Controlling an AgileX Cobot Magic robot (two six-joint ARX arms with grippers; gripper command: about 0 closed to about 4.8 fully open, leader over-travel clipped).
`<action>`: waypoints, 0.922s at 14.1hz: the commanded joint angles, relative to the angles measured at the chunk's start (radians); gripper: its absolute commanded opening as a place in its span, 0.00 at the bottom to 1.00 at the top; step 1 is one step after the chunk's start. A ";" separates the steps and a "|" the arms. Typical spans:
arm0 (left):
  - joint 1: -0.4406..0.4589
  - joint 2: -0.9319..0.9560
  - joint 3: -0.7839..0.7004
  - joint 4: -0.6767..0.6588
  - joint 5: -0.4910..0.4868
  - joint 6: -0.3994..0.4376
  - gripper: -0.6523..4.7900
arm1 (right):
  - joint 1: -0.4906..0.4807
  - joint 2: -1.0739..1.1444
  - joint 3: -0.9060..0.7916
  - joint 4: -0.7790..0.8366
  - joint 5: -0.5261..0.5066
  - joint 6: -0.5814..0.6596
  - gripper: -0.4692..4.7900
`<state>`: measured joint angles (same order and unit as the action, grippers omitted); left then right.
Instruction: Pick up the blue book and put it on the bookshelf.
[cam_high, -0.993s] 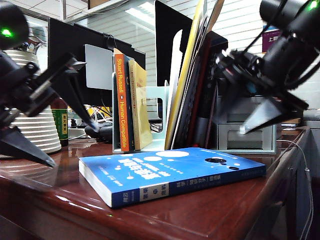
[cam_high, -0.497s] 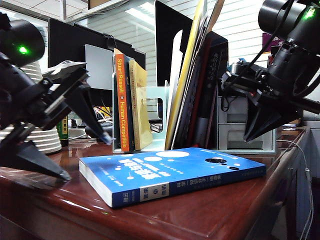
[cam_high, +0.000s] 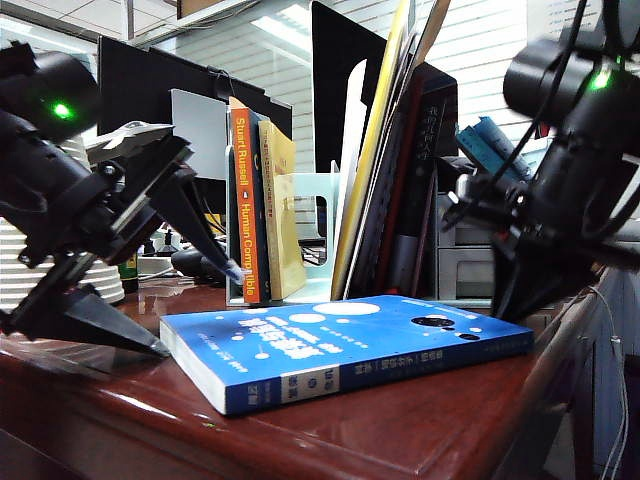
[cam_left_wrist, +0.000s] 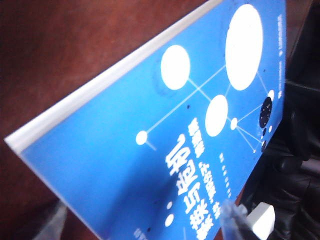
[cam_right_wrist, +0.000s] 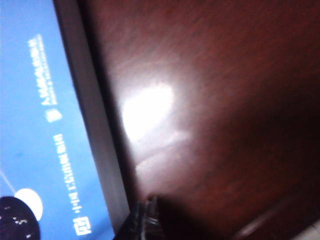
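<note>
The blue book (cam_high: 340, 345) lies flat on the dark wooden table (cam_high: 420, 420), cover up. My left gripper (cam_high: 200, 312) stands open at the book's left end, one finger low beside the corner and one above it. In the left wrist view the book (cam_left_wrist: 200, 125) fills most of the picture and the left gripper (cam_left_wrist: 142, 212) straddles its near end, with blurred fingertips (cam_left_wrist: 231, 217) at either side. My right gripper (cam_high: 500, 312) is shut, tip down at the book's right end. The right wrist view shows that gripper (cam_right_wrist: 150, 205) shut beside the book's edge (cam_right_wrist: 90, 125), holding nothing. The bookshelf (cam_high: 312, 205) stands behind the book.
The rack holds an orange-spined book (cam_high: 243, 200), a yellow one (cam_high: 281, 210) and tall leaning books (cam_high: 395, 170). A grey drawer unit (cam_high: 465, 272) adjoins it. A white ribbed vessel (cam_high: 40, 270) and a green bottle (cam_high: 130, 272) stand at the back left. The table's front edge runs close below the book.
Both arms have come down toward the book. The left gripper moved right to the book's left end, still open. The right gripper closed and sank to the book's right end.
</note>
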<state>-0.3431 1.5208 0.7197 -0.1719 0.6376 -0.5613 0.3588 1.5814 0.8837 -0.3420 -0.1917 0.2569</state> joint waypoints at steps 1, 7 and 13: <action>-0.003 0.028 -0.018 -0.066 -0.050 0.004 0.89 | 0.002 0.045 0.004 0.006 -0.167 0.005 0.07; -0.003 0.028 -0.018 0.072 0.031 0.004 0.89 | 0.002 0.071 0.005 0.024 -0.273 0.005 0.07; -0.003 -0.041 -0.017 -0.019 -0.028 0.025 0.89 | 0.001 0.058 0.006 0.031 -0.217 0.005 0.07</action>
<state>-0.3412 1.4902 0.7067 -0.1566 0.6323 -0.5663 0.3412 1.6394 0.8974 -0.2890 -0.3626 0.2569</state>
